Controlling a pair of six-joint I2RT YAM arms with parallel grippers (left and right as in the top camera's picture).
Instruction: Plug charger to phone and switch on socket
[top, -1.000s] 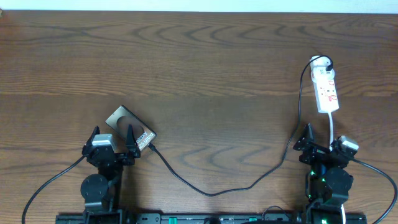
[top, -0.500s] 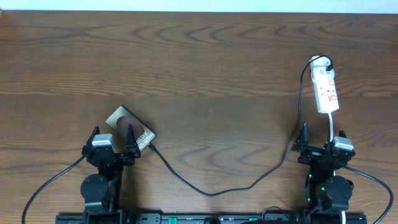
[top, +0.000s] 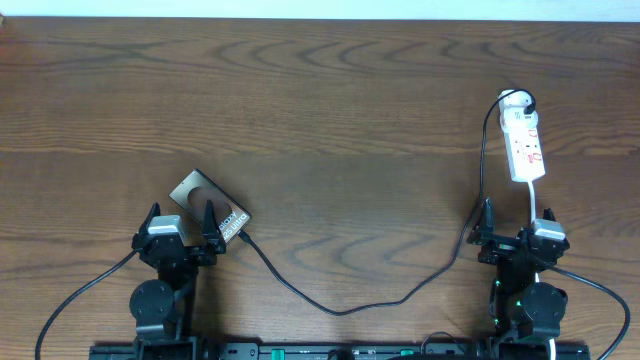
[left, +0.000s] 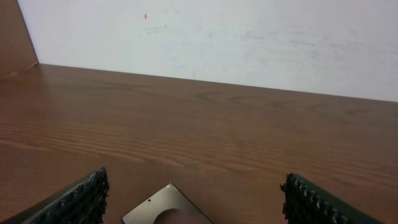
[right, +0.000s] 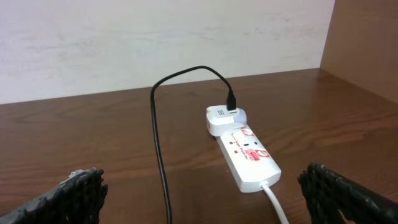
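Overhead, the left jaws stand spread near the front-left corner of the surface (top: 320, 100), one finger overlapping the phone (top: 196, 190). The right jaws are spread too, near the front-right corner. The charger (top: 340, 310) loops from the phone's edge to the socket (top: 524, 147) by the right edge.

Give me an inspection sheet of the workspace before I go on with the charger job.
Surface: brown wood-grain table.
Job's things: flat brownish-grey phone lies front left; elongated white power strip lies far right, switch state cannot be told.
Clutter: nothing seen.
Grippers: left gripper open, at the phone; right gripper open, short of the strip.
Cables: thin black charger cable runs from the white adapter on the strip to the phone's edge, insertion cannot be told; white cord leads toward the right arm.
Surroundings: white wall behind the table.
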